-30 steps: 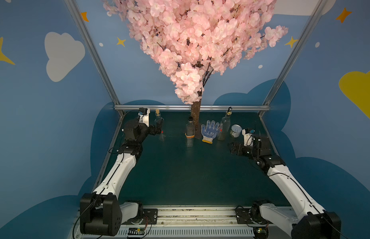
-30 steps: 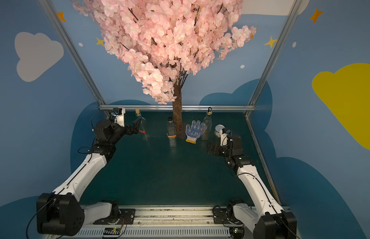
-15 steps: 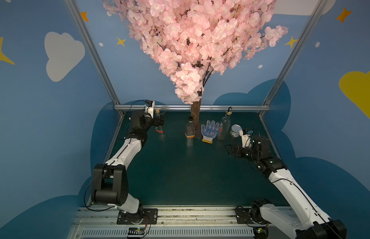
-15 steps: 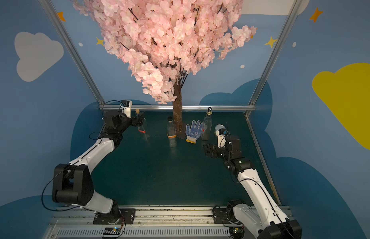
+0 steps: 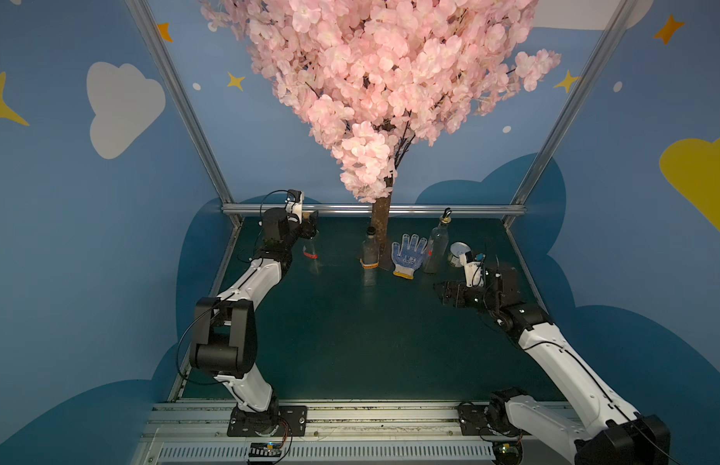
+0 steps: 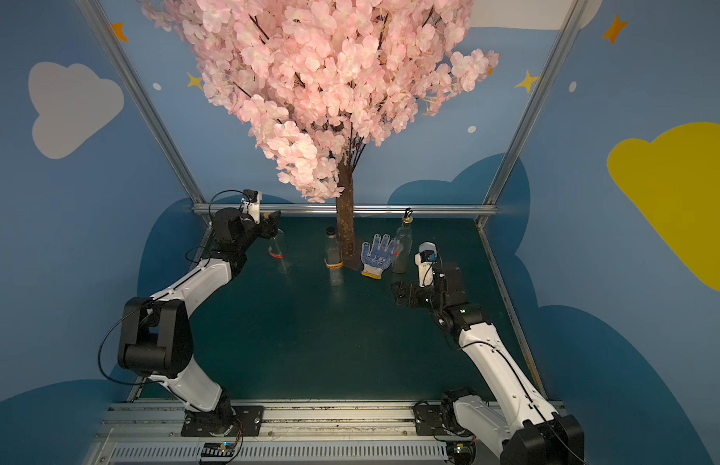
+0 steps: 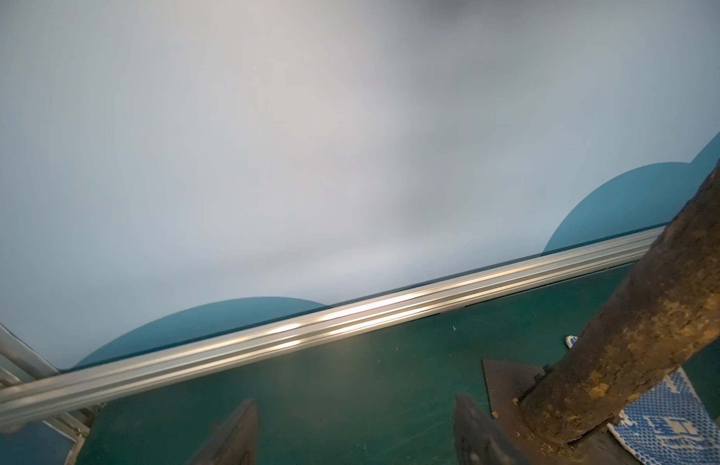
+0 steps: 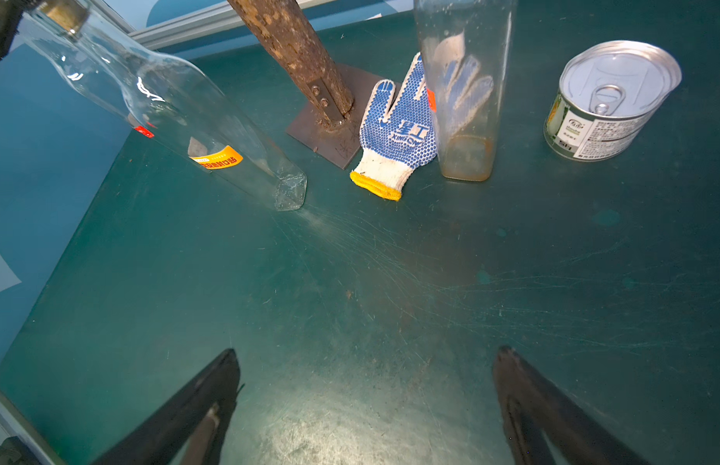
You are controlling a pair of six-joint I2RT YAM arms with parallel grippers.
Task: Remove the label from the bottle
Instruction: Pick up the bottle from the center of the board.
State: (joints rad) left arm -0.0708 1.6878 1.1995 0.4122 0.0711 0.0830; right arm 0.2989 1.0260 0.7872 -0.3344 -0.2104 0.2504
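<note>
A clear bottle (image 5: 312, 246) with a red label (image 5: 310, 254) stands at the back left, also showing in a top view (image 6: 278, 244). My left gripper (image 5: 310, 219) sits at its cork top. In the left wrist view that gripper (image 7: 356, 402) has its fingertips apart over bare mat, and the bottle is out of frame. A second clear bottle (image 5: 369, 251) with an orange label (image 8: 219, 157) stands by the tree trunk (image 5: 380, 221). My right gripper (image 5: 438, 290) hovers open and empty at the right (image 8: 366, 350).
A blue-dotted work glove (image 5: 408, 251) lies beside the trunk's metal base plate (image 8: 310, 133). Next to it stand a third, dirty bottle (image 5: 436, 245) and a tin can (image 8: 607, 100). An aluminium rail (image 7: 350, 318) bounds the back of the green mat (image 5: 350, 330).
My left arm has stretched toward the back and brought its gripper to the red-labelled bottle's top, with the fingers narrowing. The right gripper has drifted a little toward the middle, still open.
</note>
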